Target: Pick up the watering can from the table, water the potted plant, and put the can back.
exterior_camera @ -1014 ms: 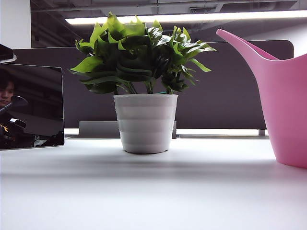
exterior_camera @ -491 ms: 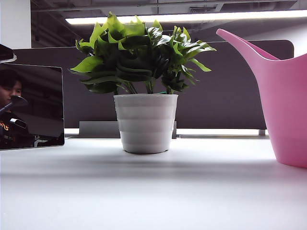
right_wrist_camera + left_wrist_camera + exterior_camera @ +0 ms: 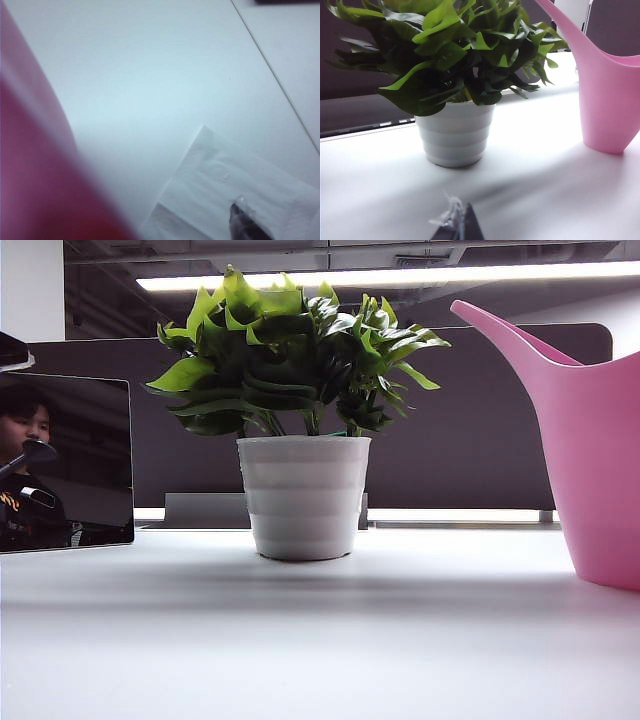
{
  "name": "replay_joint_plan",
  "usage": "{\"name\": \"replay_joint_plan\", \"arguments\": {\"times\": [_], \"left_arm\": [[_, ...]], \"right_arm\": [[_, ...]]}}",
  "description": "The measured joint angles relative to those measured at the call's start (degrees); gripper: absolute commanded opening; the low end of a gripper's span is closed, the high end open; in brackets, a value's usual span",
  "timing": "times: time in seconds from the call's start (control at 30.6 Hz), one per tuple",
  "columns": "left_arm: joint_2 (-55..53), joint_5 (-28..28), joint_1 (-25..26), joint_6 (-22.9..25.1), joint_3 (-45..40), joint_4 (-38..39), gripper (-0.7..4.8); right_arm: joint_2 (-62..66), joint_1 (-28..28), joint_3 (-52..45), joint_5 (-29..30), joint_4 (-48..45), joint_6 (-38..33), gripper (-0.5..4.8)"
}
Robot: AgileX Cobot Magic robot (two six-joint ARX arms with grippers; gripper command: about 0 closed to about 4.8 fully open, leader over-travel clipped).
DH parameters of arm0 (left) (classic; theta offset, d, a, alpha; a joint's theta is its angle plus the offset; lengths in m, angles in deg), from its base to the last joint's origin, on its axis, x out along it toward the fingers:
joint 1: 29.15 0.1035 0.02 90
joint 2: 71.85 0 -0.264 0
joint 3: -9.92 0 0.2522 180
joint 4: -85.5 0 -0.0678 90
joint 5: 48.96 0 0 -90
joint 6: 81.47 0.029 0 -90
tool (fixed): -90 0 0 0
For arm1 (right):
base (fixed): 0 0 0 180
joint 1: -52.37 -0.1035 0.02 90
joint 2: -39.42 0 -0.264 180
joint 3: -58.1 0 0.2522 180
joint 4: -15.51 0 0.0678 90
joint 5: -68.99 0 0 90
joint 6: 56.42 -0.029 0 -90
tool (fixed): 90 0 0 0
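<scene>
Zero change on the surface [image 3: 320,640] over the last second: watering can [image 3: 600,470] at frame right, potted plant [image 3: 300,420] centre, apart. Right gripper [image 3: 247,222] spread, empty, near the can. Left gripper [image 3: 456,226] faces the plant — jaws shut, empty. Pickup not yet done

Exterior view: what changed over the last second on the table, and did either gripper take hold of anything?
Nothing on the table visibly moved. The watering can stands upright at the right and the potted plant at the middle, both as before. Only the tip of the left gripper appears at the left edge of the exterior view, and nothing was grasped or released there. Only the person's reflection in the dark panel at left shifted slightly.
</scene>
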Motion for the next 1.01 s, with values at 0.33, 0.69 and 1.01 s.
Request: {"name": "replay_joint_plan", "arguments": {"times": [0.33, 0.69, 1.01], "left_arm": [[0.00, 0.02, 0.00, 0.02, 0.00, -0.02, -0.05], [0.00, 0.00, 0.00, 0.00, 0.00, 0.00, -0.05], [0.02, 0.00, 0.00, 0.00, 0.00, 0.00, -0.05]], "right_arm": [[2.67, 0.00, 0.00, -3.89, -3.58, 0.11, 4.79], [3.02, 0.07, 0.00, -4.79, -4.33, 0.20, 4.09], [3.41, 0.07, 0.00, -4.83, -6.12, 0.20, 1.95]]}}
